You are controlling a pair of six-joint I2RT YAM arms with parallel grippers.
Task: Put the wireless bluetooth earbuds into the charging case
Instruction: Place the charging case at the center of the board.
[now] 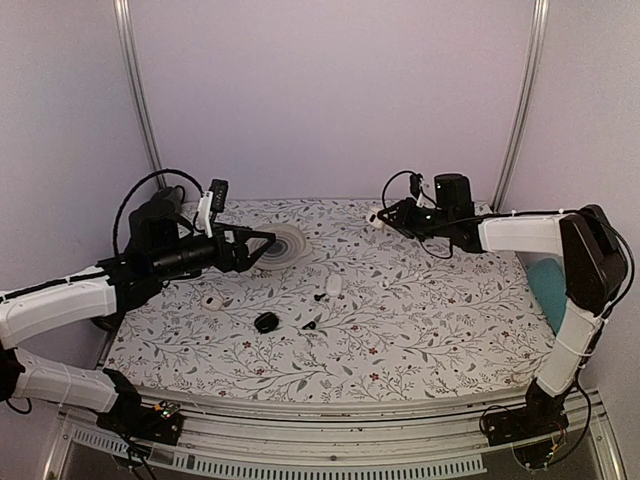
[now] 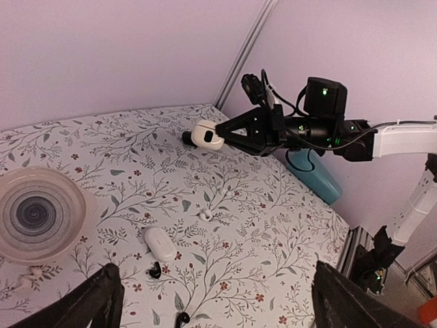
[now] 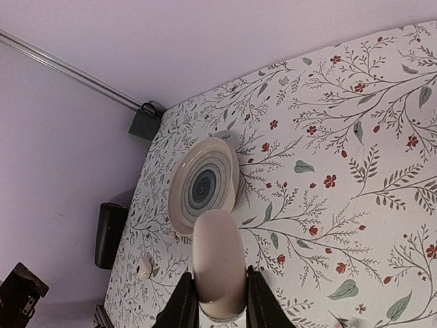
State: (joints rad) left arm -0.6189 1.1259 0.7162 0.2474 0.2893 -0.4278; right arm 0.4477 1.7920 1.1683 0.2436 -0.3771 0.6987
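Note:
My right gripper (image 1: pixel 382 217) is shut on a white rounded charging case (image 1: pixel 374 217) and holds it above the back of the table. The right wrist view shows the case (image 3: pixel 217 246) clamped between both fingers (image 3: pixel 186 301). The left wrist view shows the held case (image 2: pixel 205 134) too. Two tiny white earbuds (image 2: pixel 203 215) (image 2: pixel 223 193) lie on the floral cloth, apart from both grippers. My left gripper (image 1: pixel 258 248) is open and empty beside the plate, with its fingers (image 2: pixel 95 301) wide apart.
A ringed plate (image 1: pixel 285 245) lies at the back left. A white oval case-like object (image 1: pixel 334 285) lies mid-table, with small black bits (image 1: pixel 266 322) (image 1: pixel 310 323) nearby. A small white round thing (image 1: pixel 212 300) lies to the left. A teal object (image 1: pixel 548 290) lies at the right edge.

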